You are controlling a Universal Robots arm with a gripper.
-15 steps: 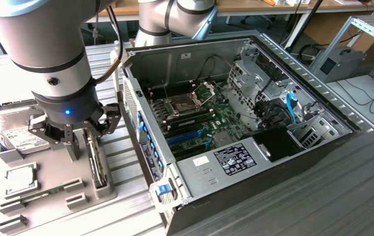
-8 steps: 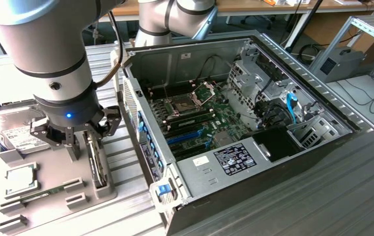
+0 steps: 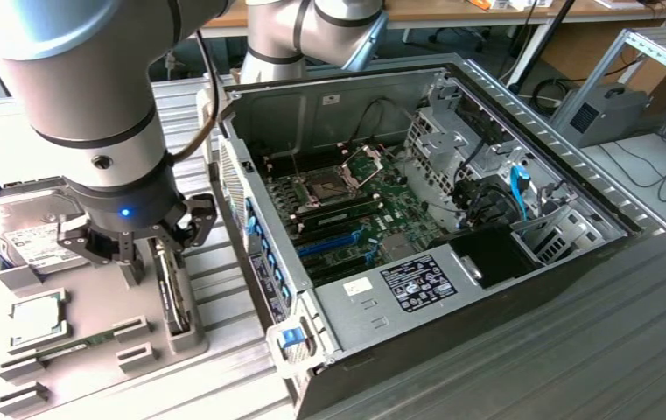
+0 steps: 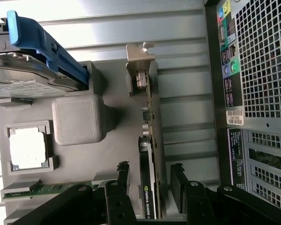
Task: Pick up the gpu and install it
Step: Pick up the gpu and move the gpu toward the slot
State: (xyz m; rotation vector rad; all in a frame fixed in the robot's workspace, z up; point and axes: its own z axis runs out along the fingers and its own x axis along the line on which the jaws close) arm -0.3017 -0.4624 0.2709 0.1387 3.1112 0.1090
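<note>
The gpu (image 4: 148,140) stands on edge in a slot of the grey parts holder (image 4: 112,140), its pale metal bracket (image 4: 139,58) at the far end and its dark cooler face labelled near my fingers. My gripper (image 4: 150,171) straddles it from above, open, with one black finger (image 4: 123,174) on each side and a gap between each finger and the card. In the exterior view the gripper (image 3: 151,256) hangs over the gpu (image 3: 174,293) at that view's left, beside the open computer case (image 3: 309,96).
On the holder lie a silver hard drive (image 3: 29,234) with a blue clip (image 4: 42,40), a CPU (image 3: 36,318) and a RAM stick (image 3: 76,346). The motherboard (image 3: 345,214) with blue slots lies open inside the case. The case's rear grille (image 4: 262,61) is close beside the gpu.
</note>
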